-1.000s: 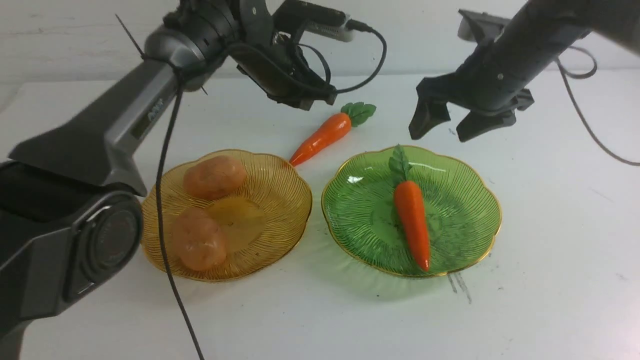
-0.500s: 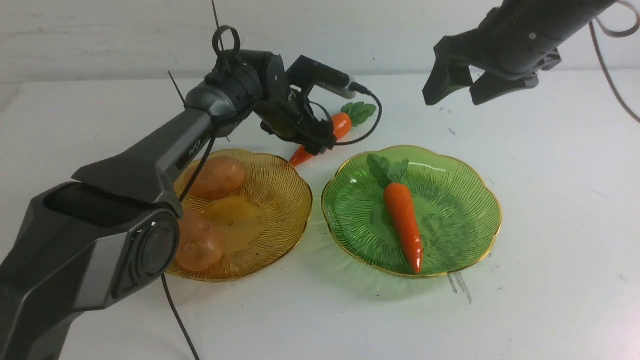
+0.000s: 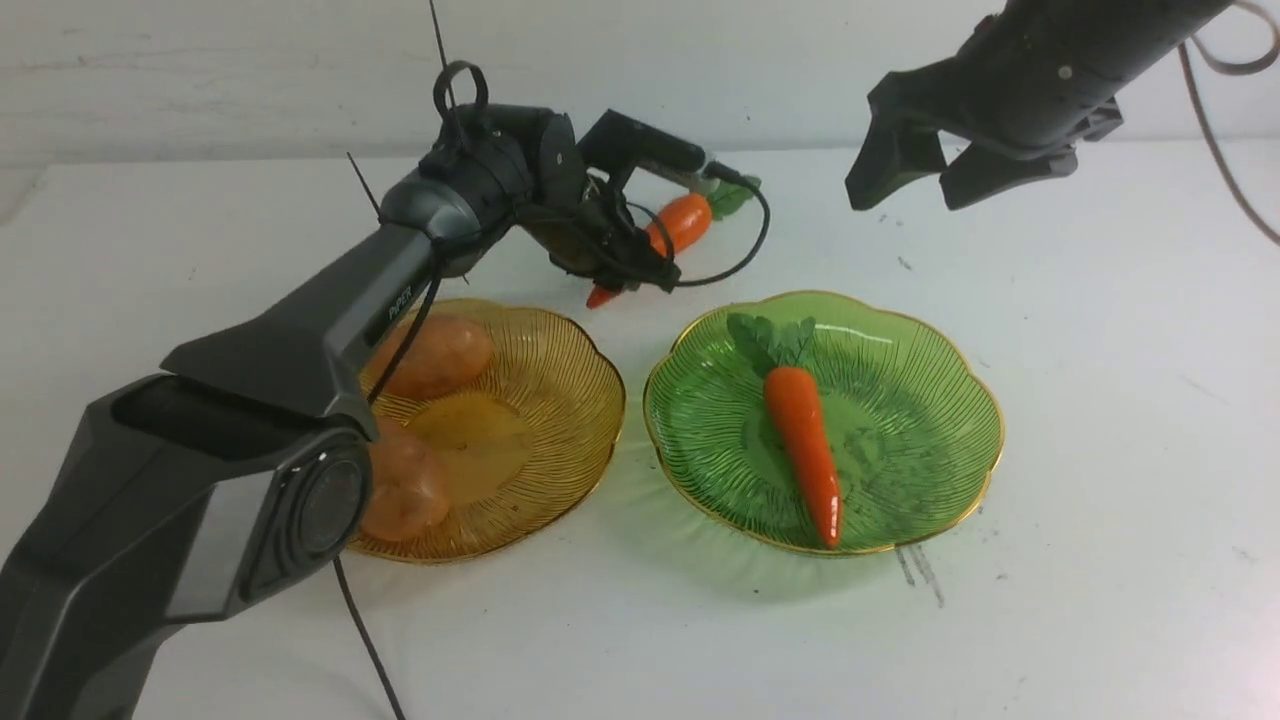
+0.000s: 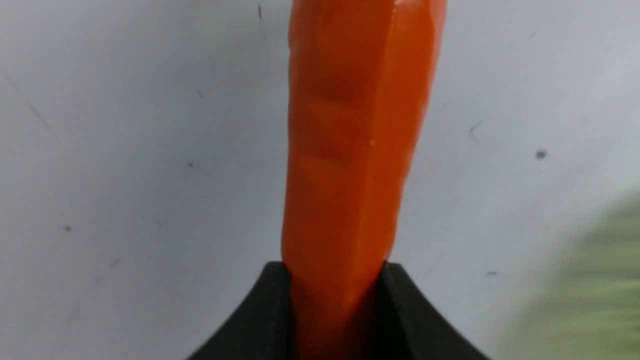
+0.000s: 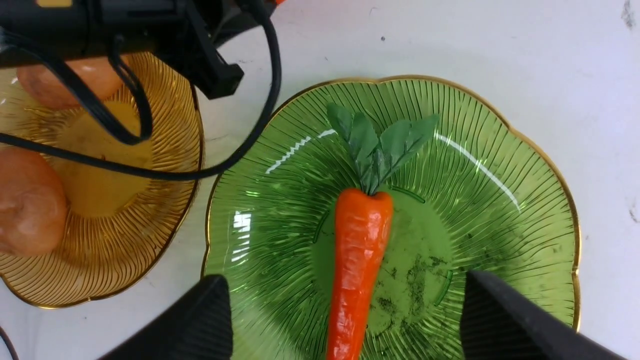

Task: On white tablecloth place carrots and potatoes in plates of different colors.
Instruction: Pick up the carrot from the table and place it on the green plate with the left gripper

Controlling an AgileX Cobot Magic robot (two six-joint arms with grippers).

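Observation:
My left gripper (image 3: 640, 270) is shut on a carrot (image 3: 680, 222) just behind the two plates. In the left wrist view the orange body (image 4: 350, 150) sticks out from between the black fingers (image 4: 260, 310). A second carrot (image 3: 803, 440) lies in the green plate (image 3: 930, 400), leaves pointing away from me. Two potatoes (image 3: 435, 355) (image 3: 405, 490) rest in the amber plate (image 3: 560, 390). High over the far right, my right gripper (image 3: 910, 185) hangs open and empty; its wrist view looks down on the green plate (image 5: 525, 200) and its carrot (image 5: 360, 250).
The white tablecloth (image 3: 1100, 450) covers the table, with dark scuffs near the green plate's front rim. The left arm's black cable (image 3: 735, 260) loops over the gap between the plates. The left arm's body hides part of the amber plate's near side.
The left arm came down on the carrot behind the plates, closed on it and raised it slightly. The right gripper rose away from the green plate, whose carrot shifted a little.

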